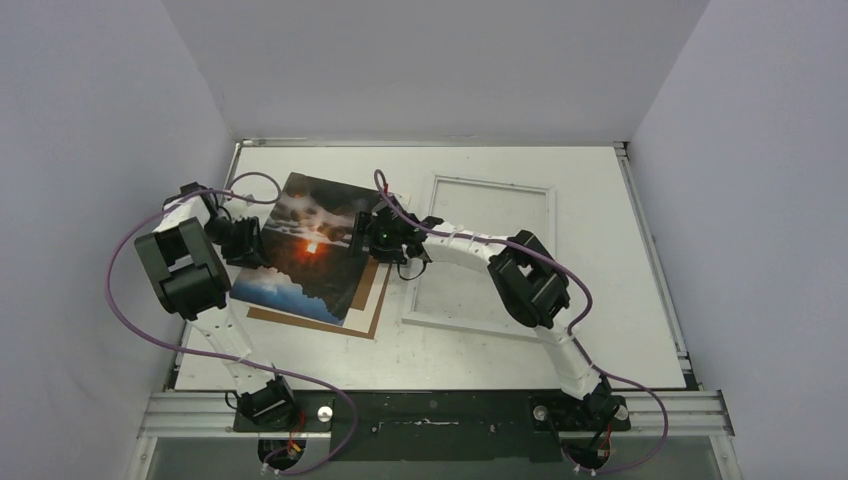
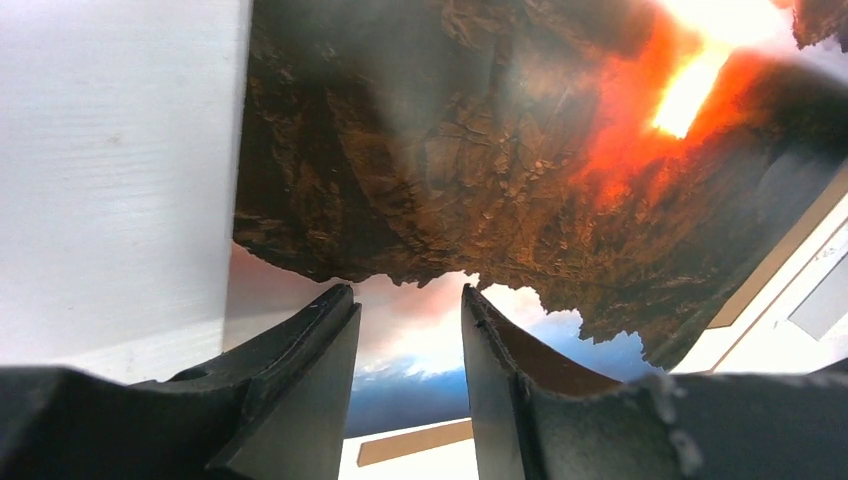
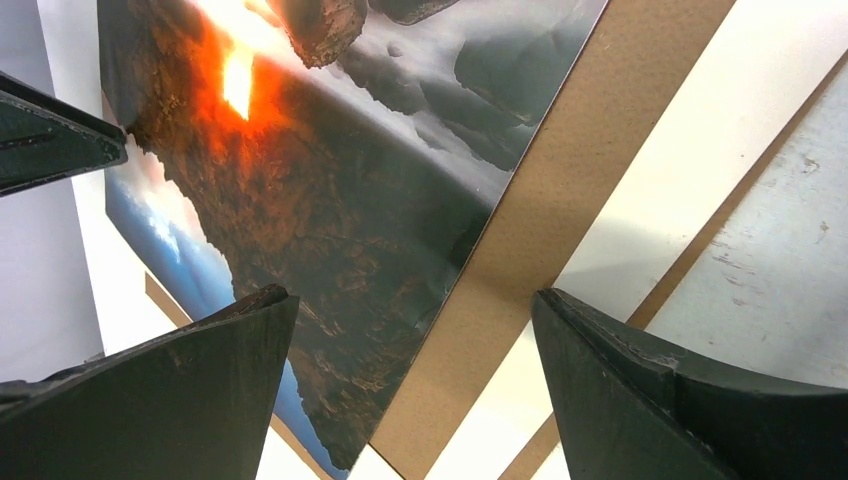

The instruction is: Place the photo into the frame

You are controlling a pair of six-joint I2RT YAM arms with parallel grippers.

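The photo, a dark sunset print, lies slanted at the table's left-middle on a brown backing board. The white-bordered frame lies flat to its right, with nothing in it. My left gripper is at the photo's left edge. In the left wrist view its jaws stand partly apart, and the photo shows through the gap with nothing pinched. My right gripper is at the photo's right edge. It is wide open over that edge of the photo and the backing board.
White enclosure walls close in on the left, back and right. A metal rail with both arm bases runs along the near edge. Purple cables loop off both arms. The frame's left border lies close beside the board.
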